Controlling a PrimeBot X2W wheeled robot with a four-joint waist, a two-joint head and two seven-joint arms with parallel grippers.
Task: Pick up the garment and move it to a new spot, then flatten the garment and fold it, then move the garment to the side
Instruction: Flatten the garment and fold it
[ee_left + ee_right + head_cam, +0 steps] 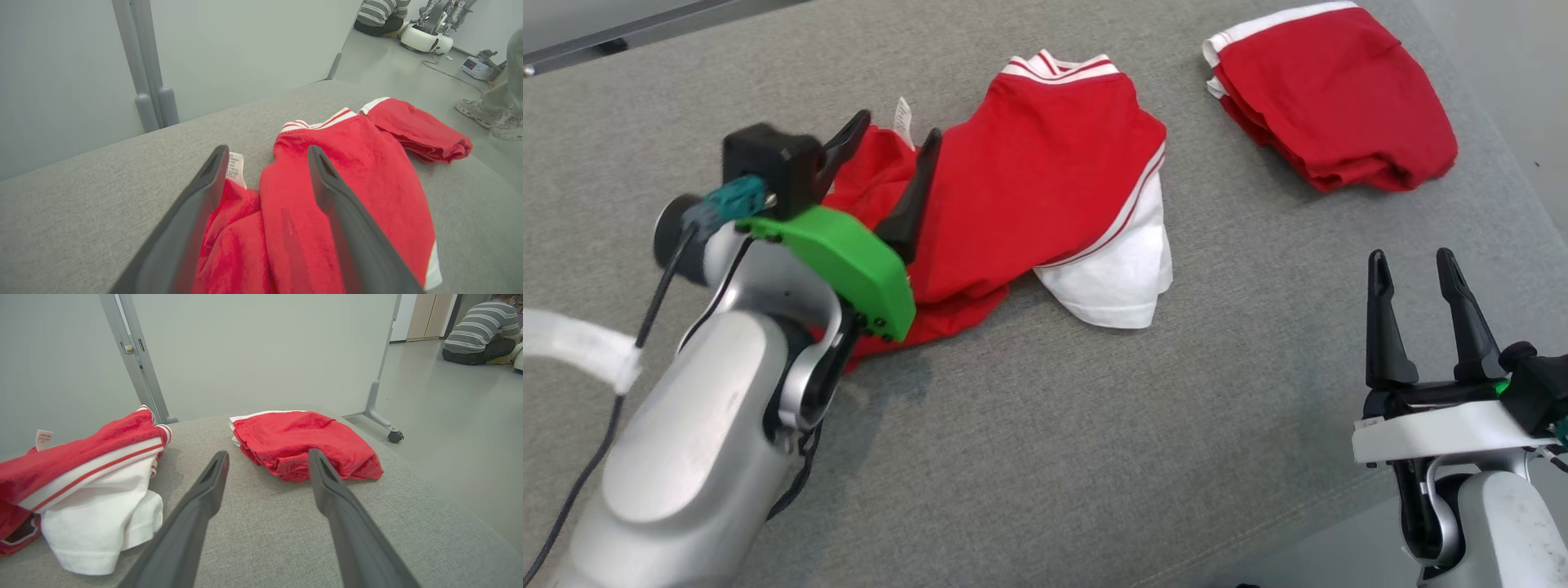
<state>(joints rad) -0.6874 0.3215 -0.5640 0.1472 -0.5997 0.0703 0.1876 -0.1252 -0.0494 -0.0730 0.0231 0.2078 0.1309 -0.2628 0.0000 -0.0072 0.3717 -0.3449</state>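
A crumpled red garment point(1029, 171) with white sleeves and striped trim lies in the middle of the grey table point(1094, 457); it also appears as the red garment point(327, 212) and the red garment point(81, 469). My left gripper point(897, 135) hovers open over its left part, fingers straddling a red fold near the white label point(235, 167); nothing is pinched between them. My right gripper point(1411, 265) stands open at the lower right, apart from the cloth, fingers pointing at a folded red garment.
A second red garment point(1331, 90), folded, lies at the table's far right corner, seen also as the folded garment point(306, 445). Beyond the table are a grey panel with metal posts point(147, 61), a seated person point(478, 330) and someone's feet point(486, 114).
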